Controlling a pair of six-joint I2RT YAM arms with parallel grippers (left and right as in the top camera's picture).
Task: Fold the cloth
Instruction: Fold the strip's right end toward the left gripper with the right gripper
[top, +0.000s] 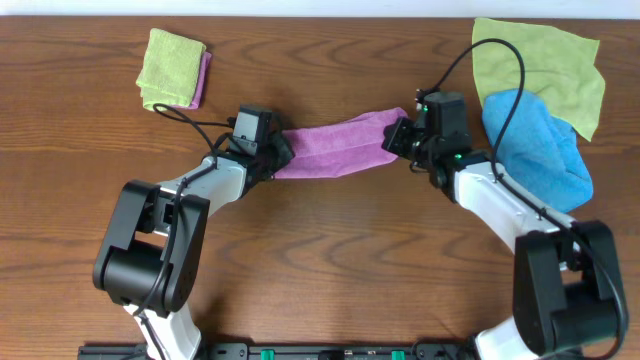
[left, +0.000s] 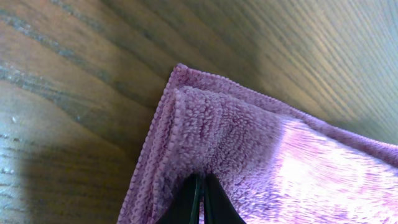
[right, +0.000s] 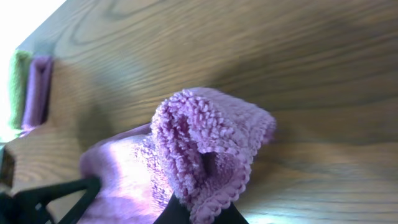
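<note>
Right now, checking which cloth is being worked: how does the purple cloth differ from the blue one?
The purple cloth is stretched into a long band; the blue cloth lies bunched in a heap. The purple cloth is pinched at its ends by the left tool and right tool; the blue cloth is ungripped, overlapping a yellow-green cloth. Both are solid-coloured.

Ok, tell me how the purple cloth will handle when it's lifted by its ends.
Probably floppy: the cloth is folded into a narrow band between the left gripper and the right gripper. Likely light for its size: one end curls over itself from only a small pinch. Its looped pile should grip the fingers rather than slip.
</note>
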